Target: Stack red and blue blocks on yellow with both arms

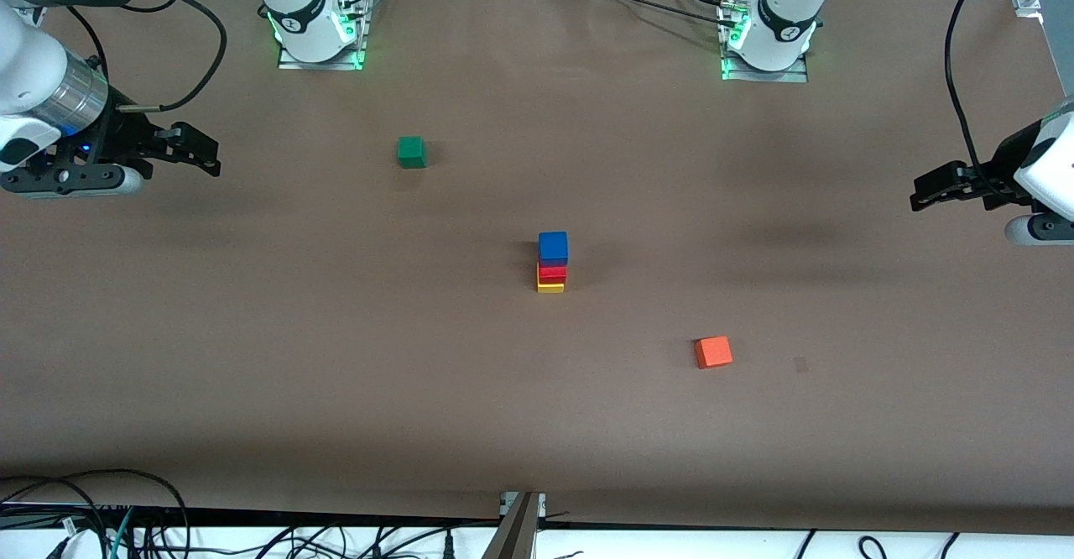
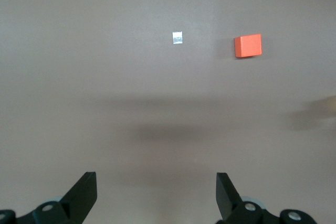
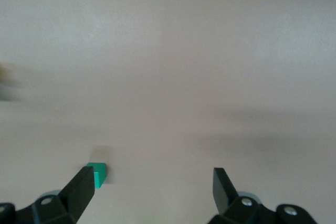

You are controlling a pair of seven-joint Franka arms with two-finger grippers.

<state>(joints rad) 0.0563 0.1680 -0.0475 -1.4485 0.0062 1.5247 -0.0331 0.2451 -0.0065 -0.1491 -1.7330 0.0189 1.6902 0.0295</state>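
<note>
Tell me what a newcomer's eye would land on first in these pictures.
First, the three-cube tower mid-table: blue block on red block on yellow block. Next, two loose cubes: a green cube nearer the bases, toward the right arm's end, and an orange cube nearer the front camera, toward the left arm's end. The left gripper and right gripper wait open over the table's ends.

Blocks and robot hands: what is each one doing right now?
Blue block: top of the stack, on the red block.
Red block: middle, on the yellow block.
Yellow block: bottom, on the table.
Green block: alone, flat on the table.
Orange block: alone, flat on the table.
Left end effector: open, empty, waiting at its table end.
Right end effector: open, empty, waiting at its table end.
</note>
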